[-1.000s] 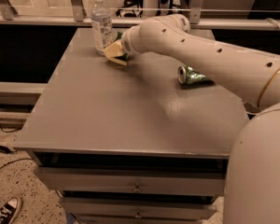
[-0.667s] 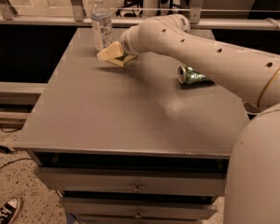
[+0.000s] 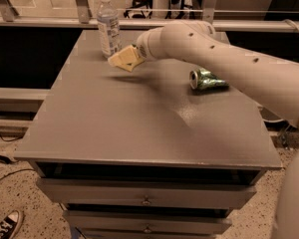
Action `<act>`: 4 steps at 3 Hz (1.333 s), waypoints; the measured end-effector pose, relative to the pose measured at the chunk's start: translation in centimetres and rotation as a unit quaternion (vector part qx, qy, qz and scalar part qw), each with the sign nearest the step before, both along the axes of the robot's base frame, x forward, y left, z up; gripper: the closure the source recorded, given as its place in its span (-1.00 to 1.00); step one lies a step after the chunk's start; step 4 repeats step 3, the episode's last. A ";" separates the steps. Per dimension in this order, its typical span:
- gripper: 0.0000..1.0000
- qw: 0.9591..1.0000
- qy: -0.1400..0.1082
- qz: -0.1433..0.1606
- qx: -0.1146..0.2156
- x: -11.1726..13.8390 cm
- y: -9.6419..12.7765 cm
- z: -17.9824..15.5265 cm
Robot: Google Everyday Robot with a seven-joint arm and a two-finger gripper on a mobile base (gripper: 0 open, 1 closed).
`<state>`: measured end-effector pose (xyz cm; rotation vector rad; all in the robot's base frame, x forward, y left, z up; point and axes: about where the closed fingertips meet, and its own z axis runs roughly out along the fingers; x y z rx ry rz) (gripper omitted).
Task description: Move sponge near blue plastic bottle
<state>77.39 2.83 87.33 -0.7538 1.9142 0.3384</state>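
Table point(image 3: 139, 128), open jaws beside bottle point(image 3: 108, 26)

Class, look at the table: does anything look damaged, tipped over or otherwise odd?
Yes: the green can lies crushed on its side, on the right of the table. The open gripper hangs tilted, beside the upright bottle.

Crushed can point(image 3: 208, 79) lies on grey table point(image 3: 139, 133), apart from hand point(image 3: 132, 56) near far edge.

Arm point(image 3: 229, 59) is extended leftward from the right edge; gripper point(image 3: 135, 55) is held near far edge, open.
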 end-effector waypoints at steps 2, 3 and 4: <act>-1.00 0.996 -0.067 0.039 0.054 -4.8 -7.1 3.7; -1.00 0.994 -0.098 0.047 0.031 -5.7 -9.3 4.7; -1.00 0.994 -0.098 0.047 0.031 -5.7 -9.3 4.7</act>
